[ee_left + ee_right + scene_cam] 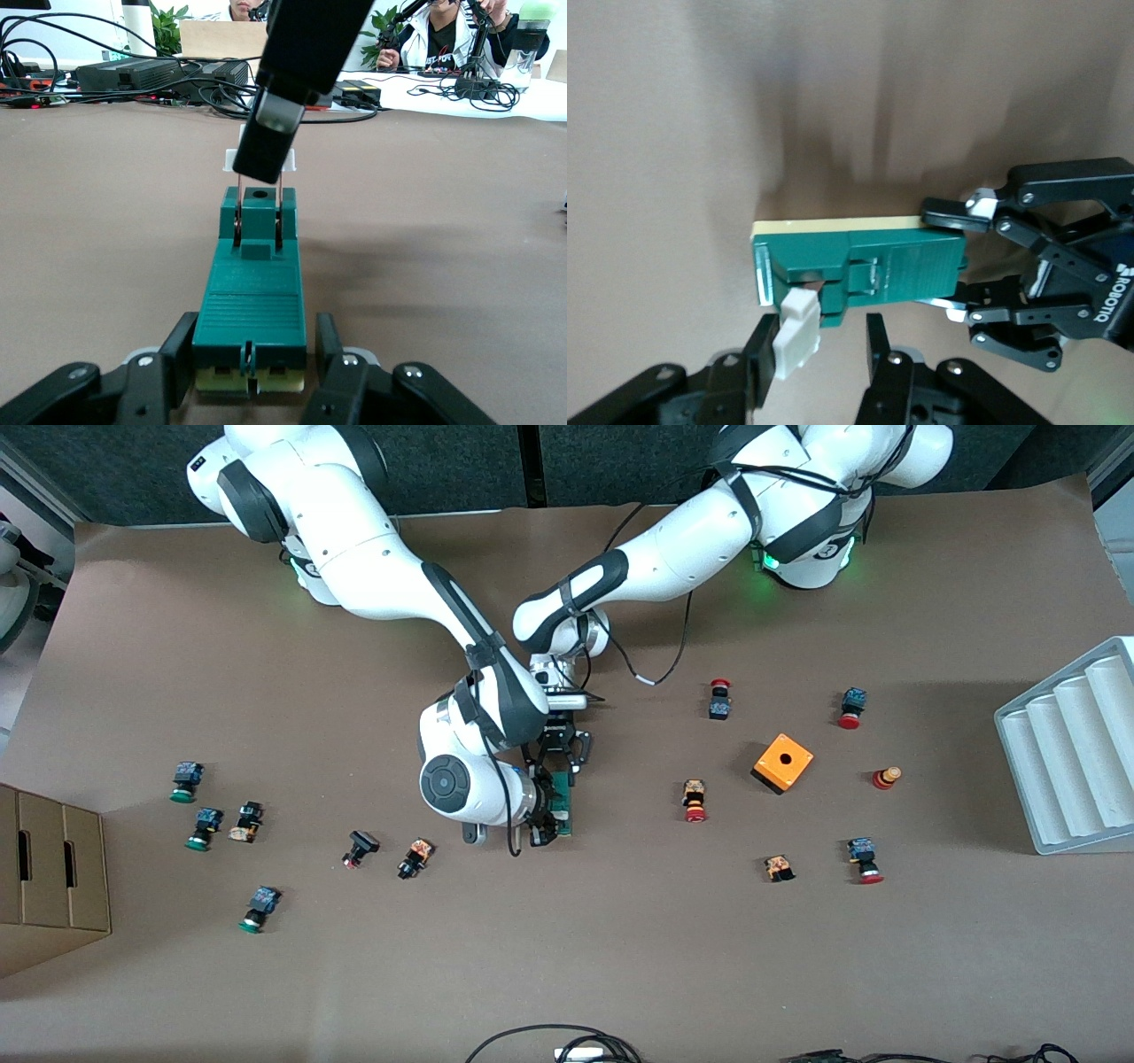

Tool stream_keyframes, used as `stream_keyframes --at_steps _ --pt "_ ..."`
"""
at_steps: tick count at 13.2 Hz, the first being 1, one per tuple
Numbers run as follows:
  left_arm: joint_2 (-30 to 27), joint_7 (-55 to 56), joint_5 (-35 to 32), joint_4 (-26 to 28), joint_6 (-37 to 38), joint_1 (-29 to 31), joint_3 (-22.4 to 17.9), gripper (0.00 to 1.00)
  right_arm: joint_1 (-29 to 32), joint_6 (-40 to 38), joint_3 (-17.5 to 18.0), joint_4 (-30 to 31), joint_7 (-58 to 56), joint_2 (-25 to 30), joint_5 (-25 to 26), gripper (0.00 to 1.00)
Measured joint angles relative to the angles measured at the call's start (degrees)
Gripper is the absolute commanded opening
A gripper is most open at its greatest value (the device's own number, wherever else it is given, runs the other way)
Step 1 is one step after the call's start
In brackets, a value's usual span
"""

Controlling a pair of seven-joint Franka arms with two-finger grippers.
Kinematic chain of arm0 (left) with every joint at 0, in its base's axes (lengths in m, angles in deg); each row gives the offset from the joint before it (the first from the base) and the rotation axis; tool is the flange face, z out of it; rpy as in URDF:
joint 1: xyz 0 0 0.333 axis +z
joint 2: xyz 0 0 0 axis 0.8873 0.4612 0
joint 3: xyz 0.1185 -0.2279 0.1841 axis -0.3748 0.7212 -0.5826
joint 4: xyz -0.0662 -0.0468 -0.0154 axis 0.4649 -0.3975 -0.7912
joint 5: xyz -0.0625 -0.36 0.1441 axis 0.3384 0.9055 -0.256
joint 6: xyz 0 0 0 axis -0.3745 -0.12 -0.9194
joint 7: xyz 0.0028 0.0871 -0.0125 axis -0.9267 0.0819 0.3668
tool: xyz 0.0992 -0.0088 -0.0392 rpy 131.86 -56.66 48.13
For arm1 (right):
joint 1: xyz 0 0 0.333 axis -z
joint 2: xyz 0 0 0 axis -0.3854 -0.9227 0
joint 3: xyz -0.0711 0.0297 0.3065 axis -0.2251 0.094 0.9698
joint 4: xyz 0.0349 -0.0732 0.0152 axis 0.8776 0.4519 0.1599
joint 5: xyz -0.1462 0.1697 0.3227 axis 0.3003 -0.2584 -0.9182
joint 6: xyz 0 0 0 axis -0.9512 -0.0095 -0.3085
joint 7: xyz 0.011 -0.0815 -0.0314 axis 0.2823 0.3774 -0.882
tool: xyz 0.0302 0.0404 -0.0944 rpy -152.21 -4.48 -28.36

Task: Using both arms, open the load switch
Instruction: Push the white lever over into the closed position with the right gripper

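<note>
The load switch (564,802), a narrow dark-green block with a cream underside, lies on the table's middle. My left gripper (560,766) is low at the end of the load switch (251,301) that is farther from the front camera. That left gripper (253,350) is shut on the block, one finger on each side. At the nearer end, my right gripper (549,828) stands at the white sliding piece (796,341). In the right wrist view the white piece rests against one finger (764,354) of the right gripper (821,329). The other finger (877,341) stands apart from it.
Small push-buttons are scattered toward both ends of the table; the closest are one (415,857) and another (695,800). An orange cube (782,763) sits toward the left arm's end, before a white ridged rack (1072,753). A cardboard box (49,868) stands at the right arm's end.
</note>
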Motion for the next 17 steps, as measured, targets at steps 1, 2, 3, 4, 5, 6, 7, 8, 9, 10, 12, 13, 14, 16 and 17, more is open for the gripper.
stream_keyframes --at_steps 1,2,3,4,5,6,7,8,9,10,12,13,14,16,17 --pt "0.0 0.0 0.0 0.0 0.0 0.0 0.0 0.60 0.0 0.0 0.0 0.1 0.0 0.0 0.0 0.46" --pt "0.0 0.0 0.0 0.0 0.0 0.0 0.0 0.60 0.0 -0.1 0.0 0.1 0.0 0.1 0.0 0.46" --pt "0.0 0.0 0.0 0.0 0.0 0.0 0.0 0.60 0.0 -0.2 0.0 0.1 0.0 0.1 0.0 0.46" --pt "0.0 0.0 0.0 0.0 0.0 0.0 0.0 0.60 0.0 -0.3 0.0 0.2 0.0 0.2 0.0 0.46" --pt "0.0 0.0 0.0 0.0 0.0 0.0 0.0 0.60 0.0 -0.3 0.0 0.3 0.0 0.3 0.0 0.46" --pt "0.0 0.0 0.0 0.0 0.0 0.0 0.0 0.60 0.0 -0.4 0.0 0.4 0.0 0.5 0.0 0.46" --pt "0.0 0.0 0.0 0.0 0.0 0.0 0.0 0.60 0.0 -0.5 0.0 0.4 0.0 0.8 0.0 0.46" --pt "0.0 0.0 0.0 0.0 0.0 0.0 0.0 0.60 0.0 -0.6 0.0 0.5 0.0 1.0 0.0 0.46" --pt "0.0 0.0 0.0 0.0 0.0 0.0 0.0 0.60 0.1 -0.6 0.0 0.5 0.0 1.1 0.0 0.46" --pt "0.0 0.0 0.0 0.0 0.0 0.0 0.0 0.60 0.1 -0.7 0.0 0.5 0.0 1.1 0.0 0.46" --pt "0.0 0.0 0.0 0.0 0.0 0.0 0.0 0.59 0.1 -0.8 0.0 0.5 0.0 1.2 0.0 0.46" --pt "0.0 0.0 0.0 0.0 0.0 0.0 0.0 0.59 0.1 -0.9 0.0 0.6 0.0 1.2 0.0 0.46" --pt "0.0 0.0 0.0 0.0 0.0 0.0 0.0 0.59 0.1 -0.9 0.0 0.6 0.0 1.4 0.0 0.46" --pt "0.0 0.0 0.0 0.0 0.0 0.0 0.0 0.58 0.1 -1.0 0.0 0.6 0.0 1.8 0.0 0.46" --pt "0.0 0.0 0.0 0.0 0.0 0.0 0.0 0.58 0.1 -1.1 0.0 0.6 0.0 1.9 0.1 0.46"
